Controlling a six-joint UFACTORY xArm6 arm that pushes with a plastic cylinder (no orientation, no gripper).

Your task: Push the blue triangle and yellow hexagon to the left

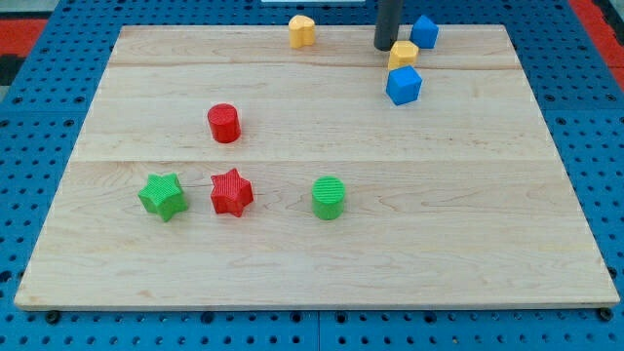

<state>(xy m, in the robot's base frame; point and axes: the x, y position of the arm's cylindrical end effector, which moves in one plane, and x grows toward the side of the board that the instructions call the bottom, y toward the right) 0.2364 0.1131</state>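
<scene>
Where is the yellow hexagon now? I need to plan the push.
The yellow hexagon sits near the view's top right, touching my tip on its left, between two blue blocks.

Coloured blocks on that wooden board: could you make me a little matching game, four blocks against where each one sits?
Blocks:
1. green star
2. red cylinder
3. green cylinder
4. yellow block

Places:
A. at the board's top edge, left of my tip
B. right of the red star
C. furthest toward the view's left
D. above the red star

Pairs: 1-C, 2-D, 3-B, 4-A
</scene>
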